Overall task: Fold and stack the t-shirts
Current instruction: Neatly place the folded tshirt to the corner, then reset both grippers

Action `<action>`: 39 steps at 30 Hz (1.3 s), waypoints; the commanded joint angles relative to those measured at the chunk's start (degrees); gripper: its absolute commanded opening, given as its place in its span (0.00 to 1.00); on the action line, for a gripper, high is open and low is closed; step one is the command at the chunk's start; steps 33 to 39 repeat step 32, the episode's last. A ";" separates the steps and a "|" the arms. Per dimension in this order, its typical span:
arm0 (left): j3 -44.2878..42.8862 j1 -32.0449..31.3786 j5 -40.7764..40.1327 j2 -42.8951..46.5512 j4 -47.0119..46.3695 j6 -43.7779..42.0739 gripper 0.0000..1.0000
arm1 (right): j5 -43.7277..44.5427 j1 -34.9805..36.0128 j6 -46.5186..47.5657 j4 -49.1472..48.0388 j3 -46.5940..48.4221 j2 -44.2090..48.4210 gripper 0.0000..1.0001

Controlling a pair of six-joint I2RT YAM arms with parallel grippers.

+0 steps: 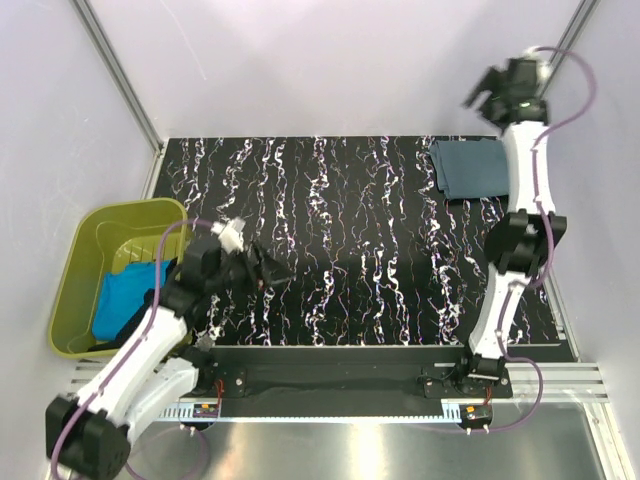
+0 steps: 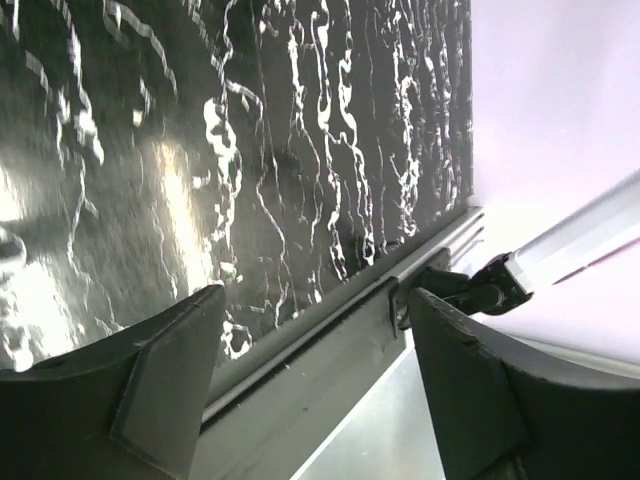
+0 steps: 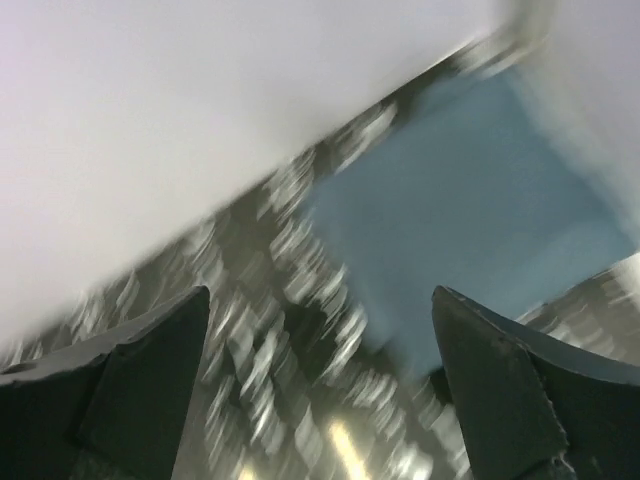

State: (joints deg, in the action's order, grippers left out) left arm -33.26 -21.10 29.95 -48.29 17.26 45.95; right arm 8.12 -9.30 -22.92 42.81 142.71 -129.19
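A folded slate grey-blue t-shirt (image 1: 470, 168) lies at the table's far right corner; in the right wrist view the same grey-blue t-shirt (image 3: 470, 220) shows below, blurred. My right gripper (image 1: 497, 88) hangs high above and just beyond it, open and holding nothing (image 3: 320, 292). A turquoise t-shirt (image 1: 128, 297) lies crumpled in the olive-green tub (image 1: 88, 228) at the left, with something black (image 1: 105, 345) at its near edge. My left gripper (image 1: 272, 270) is over the table beside the tub, open and holding nothing (image 2: 315, 293).
The table top (image 1: 340, 240) is black with white marbling. A metal rail (image 1: 350, 385) runs along its near edge, also seen in the left wrist view (image 2: 330, 350). Pale walls with an aluminium post (image 1: 120, 75) close off the back and sides.
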 commanded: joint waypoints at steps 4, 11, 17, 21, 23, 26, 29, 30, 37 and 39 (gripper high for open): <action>12.67 -0.25 1.33 14.53 -6.61 13.71 0.84 | -11.80 14.99 -3.35 5.73 -31.83 22.80 1.00; 23.57 -0.43 1.33 31.75 -8.38 24.61 0.86 | -23.41 18.79 -14.07 -6.06 -77.90 50.58 1.00; 32.37 -0.34 2.91 48.01 -9.26 34.44 0.88 | -34.04 18.88 -23.37 -15.20 -104.63 74.49 1.00; 37.37 -0.34 4.92 56.65 -12.74 39.82 0.89 | -40.54 18.88 -31.73 -23.20 -117.73 90.55 1.00; 38.00 -0.34 7.91 54.46 -15.31 40.09 0.89 | -44.06 18.88 -36.74 -25.13 -124.06 94.89 1.00; 38.88 -0.34 9.42 56.10 -17.08 40.88 0.91 | -46.61 18.88 -42.46 -27.68 -131.01 104.11 1.00; 41.78 -0.52 10.03 56.39 -23.31 43.96 0.94 | -48.02 18.88 -48.24 -28.30 -136.46 115.45 0.99; 41.78 -0.52 9.95 56.38 -27.15 44.31 0.96 | -48.72 18.88 -50.28 -29.87 -137.69 118.26 1.00; 42.31 -0.43 8.38 57.08 -33.66 48.33 0.99 | -52.49 18.88 -57.74 -33.30 -140.77 126.61 1.00; 42.31 -0.43 8.38 57.08 -33.66 48.33 0.99 | -52.49 18.88 -57.74 -33.30 -140.77 126.61 1.00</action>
